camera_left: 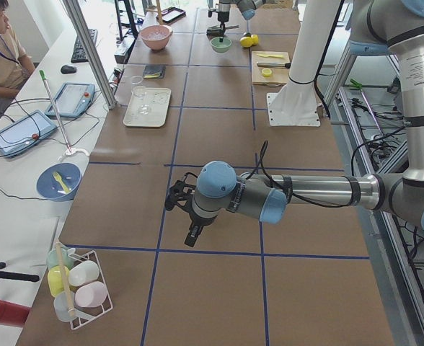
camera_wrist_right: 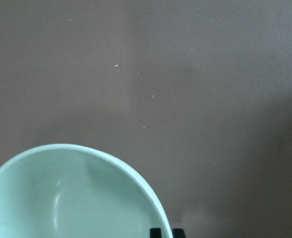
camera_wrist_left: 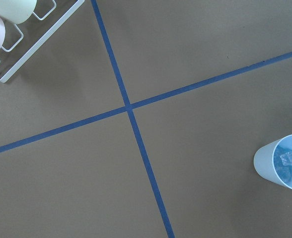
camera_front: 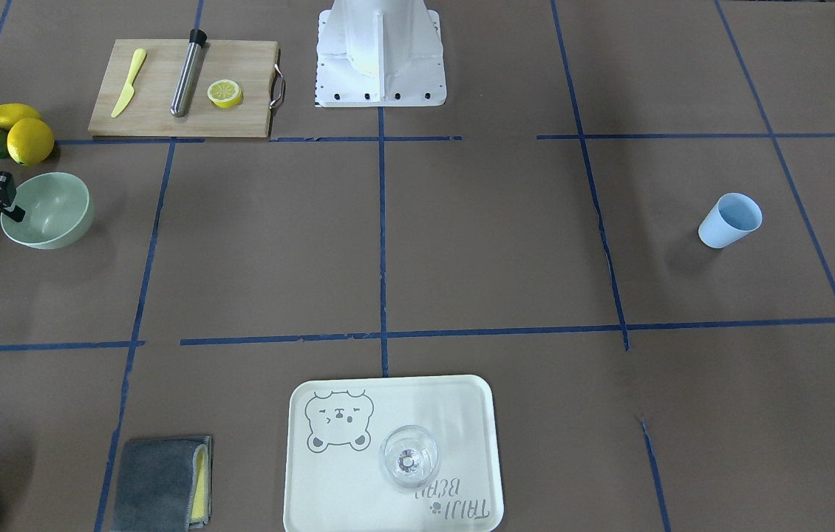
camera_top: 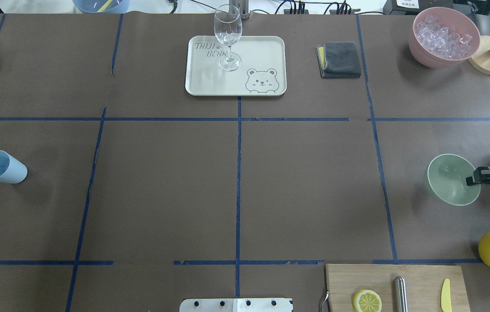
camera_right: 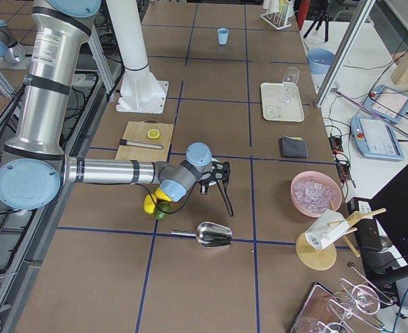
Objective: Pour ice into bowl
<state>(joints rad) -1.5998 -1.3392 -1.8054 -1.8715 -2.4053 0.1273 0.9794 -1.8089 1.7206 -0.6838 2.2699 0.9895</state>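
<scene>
Presently the round mint-green bowl (camera_top: 446, 180), rim-pinched by the right gripper (camera_top: 470, 180), could slip; clear ice cubes (camera_wrist_left: 288, 158) are kept in the far light-blue cup (camera_wrist_left: 263, 161); the left gripper (camera_left: 191, 238) is open and empty above the table.

A pale mint-green bowl (camera_wrist_right: 111, 198) fills the lower left, its rim curving from the left edge down to the bottom edge. There the right hand (camera_wrist_right: 167, 233) shows as two black fingertips (camera_wrist_right: 155, 232) (only their ends), one on either side of the rim, close against it. Brown table (camera_wrist_right: 195, 74), lightly specked, covers the rest.
</scene>
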